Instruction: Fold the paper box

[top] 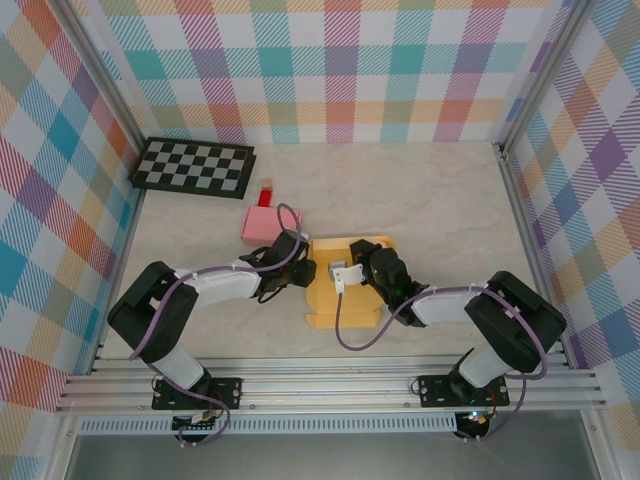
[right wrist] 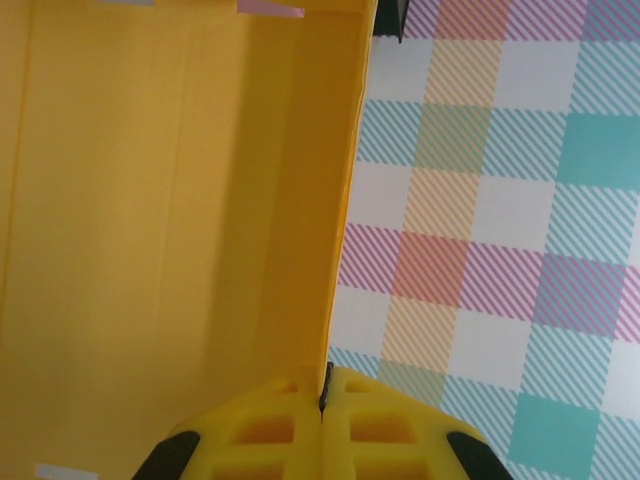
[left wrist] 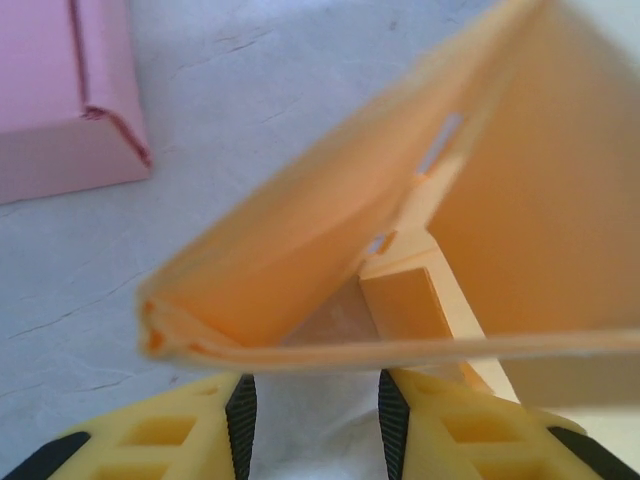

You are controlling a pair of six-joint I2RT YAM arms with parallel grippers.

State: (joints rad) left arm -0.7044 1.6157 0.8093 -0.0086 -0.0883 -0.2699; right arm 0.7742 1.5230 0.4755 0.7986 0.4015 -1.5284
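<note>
**Left gripper (left wrist: 312, 420), right gripper (right wrist: 324, 400), paper box (top: 320, 305) on bench (top: 440, 220)**

Left gripper: jaws part open, holding nothing, with a clear gap between the black pads (left wrist: 240, 420). A raised flap of the orange paper box crosses just beyond the fingertips.

Right gripper: jaws pressed together on the thin edge of an upright box wall. The box interior is on their left and the plaid wall (right wrist: 500, 200) on their right.

Paper box: part-folded at mid-bench. The left gripper is at its left side and the right gripper over its rear part.

Pink box (top: 265, 224): lies behind and left of the paper box, near it but apart.

Checkerboard (top: 195, 166): lies in the far left corner.
</note>
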